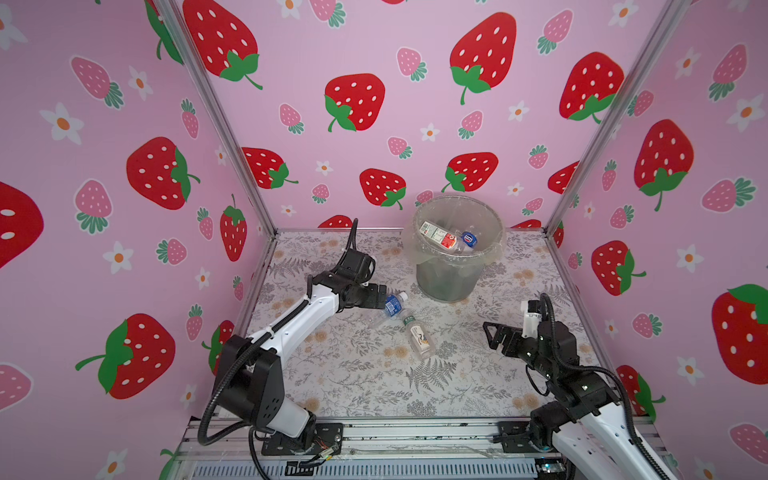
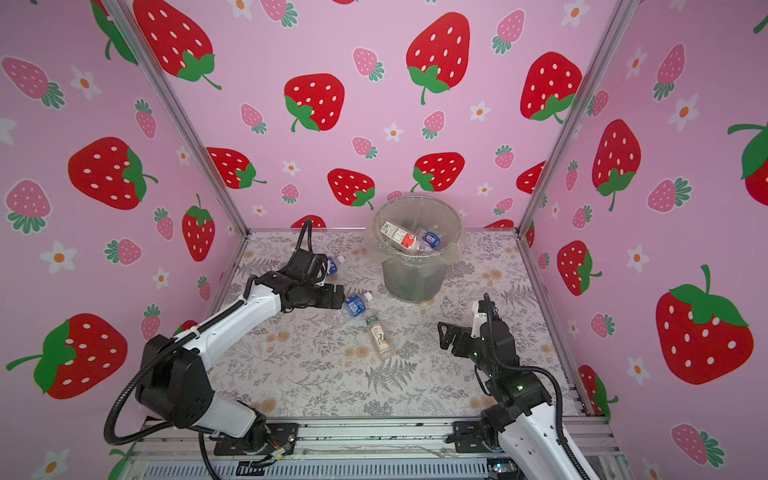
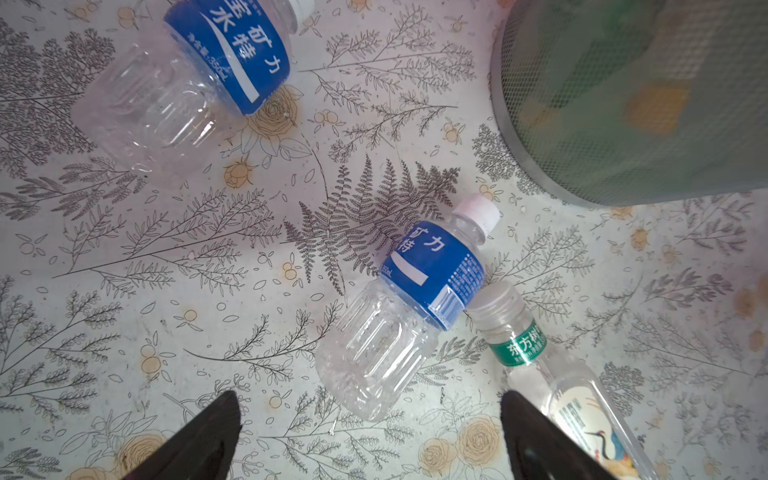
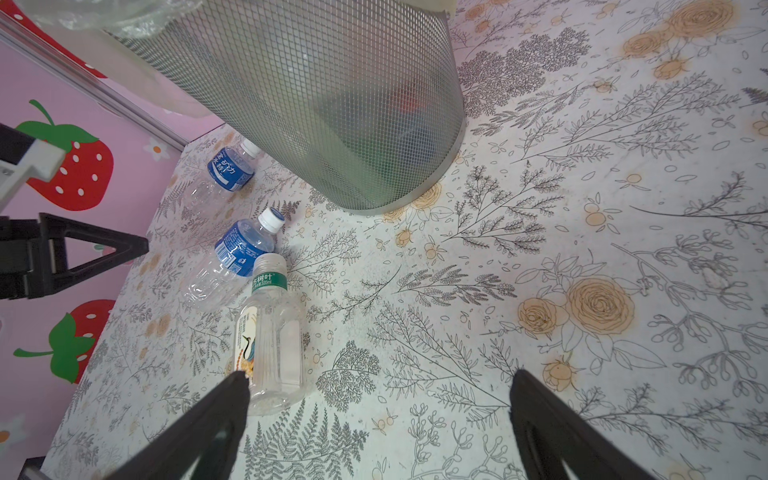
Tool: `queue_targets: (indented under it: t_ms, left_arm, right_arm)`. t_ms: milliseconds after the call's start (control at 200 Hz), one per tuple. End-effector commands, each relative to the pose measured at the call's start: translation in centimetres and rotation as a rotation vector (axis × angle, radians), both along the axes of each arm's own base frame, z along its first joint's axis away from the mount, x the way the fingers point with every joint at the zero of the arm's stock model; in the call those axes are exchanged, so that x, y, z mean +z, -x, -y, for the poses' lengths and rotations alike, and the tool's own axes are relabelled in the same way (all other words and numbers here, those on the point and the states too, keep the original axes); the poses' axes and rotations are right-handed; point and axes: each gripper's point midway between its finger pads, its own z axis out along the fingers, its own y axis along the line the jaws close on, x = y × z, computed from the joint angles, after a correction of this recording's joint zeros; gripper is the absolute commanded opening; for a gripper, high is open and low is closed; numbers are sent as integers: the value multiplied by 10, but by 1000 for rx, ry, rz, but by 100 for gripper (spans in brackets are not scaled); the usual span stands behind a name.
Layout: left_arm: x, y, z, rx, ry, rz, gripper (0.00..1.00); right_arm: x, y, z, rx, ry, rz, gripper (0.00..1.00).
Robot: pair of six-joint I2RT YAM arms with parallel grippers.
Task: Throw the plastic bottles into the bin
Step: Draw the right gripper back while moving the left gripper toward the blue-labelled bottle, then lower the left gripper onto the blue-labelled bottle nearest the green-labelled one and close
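Note:
The grey mesh bin (image 1: 446,282) stands at the back of the table, with a clear bag folded over its rim. Inside lie several bottles, one with a red-and-white label (image 1: 438,235). Three plastic bottles lie on the table. My left gripper (image 1: 384,301) hovers open over the base of a clear blue-labelled one (image 1: 392,306) (image 3: 399,316). A green-labelled one (image 1: 419,338) (image 4: 270,332) touches it. Another blue-labelled bottle (image 2: 334,264) (image 3: 178,83) lies behind the left arm. My right gripper (image 1: 496,332) (image 4: 379,378) stands open and empty to the right of the green-labelled bottle.
Strawberry-patterned walls with metal corner posts (image 1: 582,174) close in the table on three sides. The left gripper's black fingers (image 4: 104,249) show in the right wrist view. The arm bases sit on a metal rail (image 1: 415,436) at the front edge.

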Motion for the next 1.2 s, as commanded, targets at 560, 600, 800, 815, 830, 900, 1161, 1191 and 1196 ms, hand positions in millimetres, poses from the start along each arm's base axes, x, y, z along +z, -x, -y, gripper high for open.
queue_targets:
  t_ms: [560, 600, 800, 815, 830, 900, 1161, 1191, 1196]
  left_arm:
    - [-49, 1, 27, -166, -157, -84, 99]
    - [-52, 2, 27, -165, -159, -93, 99]
    - [-63, 4, 24, -160, -174, -107, 99]
    - [-64, 4, 24, -158, -177, -106, 99]
    - [-64, 3, 24, -158, -177, -105, 99]
    - [-66, 3, 23, -153, -186, -107, 100]
    - [-79, 2, 21, -157, -210, -134, 96]
    - [-81, 2, 21, -158, -214, -138, 95]
    - [-81, 2, 21, -159, -215, -138, 95]
  right_arm:
    - [-8, 4, -1, 14, -4, -10, 99]
    - [-9, 4, -1, 15, -2, -10, 99]
    - [-9, 4, 0, 11, -1, -10, 99]
    - [-9, 4, 0, 12, -1, -10, 99]
    - [-9, 4, 0, 12, -2, -10, 99]
    - [-9, 4, 0, 11, -1, -12, 99]
    - [-9, 4, 0, 11, -3, -10, 99]
    - [-9, 4, 0, 9, -3, -9, 99]
    - [-9, 4, 0, 9, -5, -9, 99]
